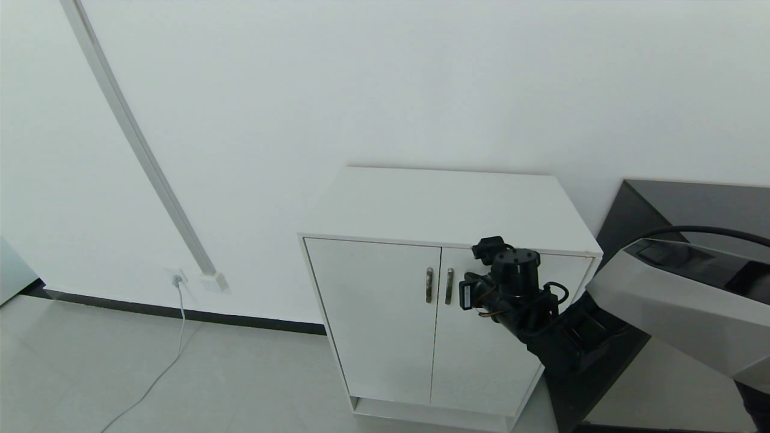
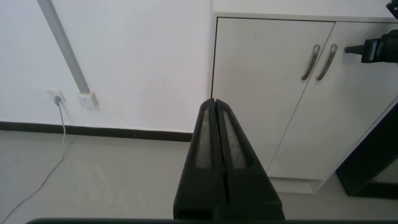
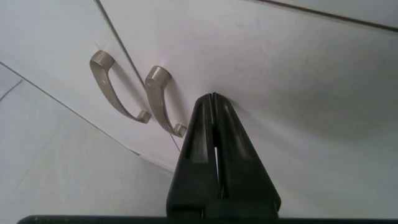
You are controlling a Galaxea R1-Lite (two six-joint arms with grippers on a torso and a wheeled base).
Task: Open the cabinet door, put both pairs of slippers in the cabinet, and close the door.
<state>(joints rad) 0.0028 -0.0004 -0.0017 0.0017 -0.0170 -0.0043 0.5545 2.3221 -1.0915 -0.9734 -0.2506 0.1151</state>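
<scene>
Grey floor [image 1: 90,373] nearest. Your left gripper [image 2: 214,102] hangs over it, jaws pressed together, empty. Farther on, your right gripper [image 3: 215,96], likewise closed on nothing, sits just beside the right door handle [image 3: 163,99]. White cabinet [image 1: 445,204] stands on the floor against the wall [image 1: 361,90], both doors [image 1: 379,313] shut.

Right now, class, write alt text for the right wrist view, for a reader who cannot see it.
The shut right tool points at a closed white cabinet door, its tip just beside that door's curved metal handle. A matching second handle sits across the seam on the neighbouring closed door.
</scene>
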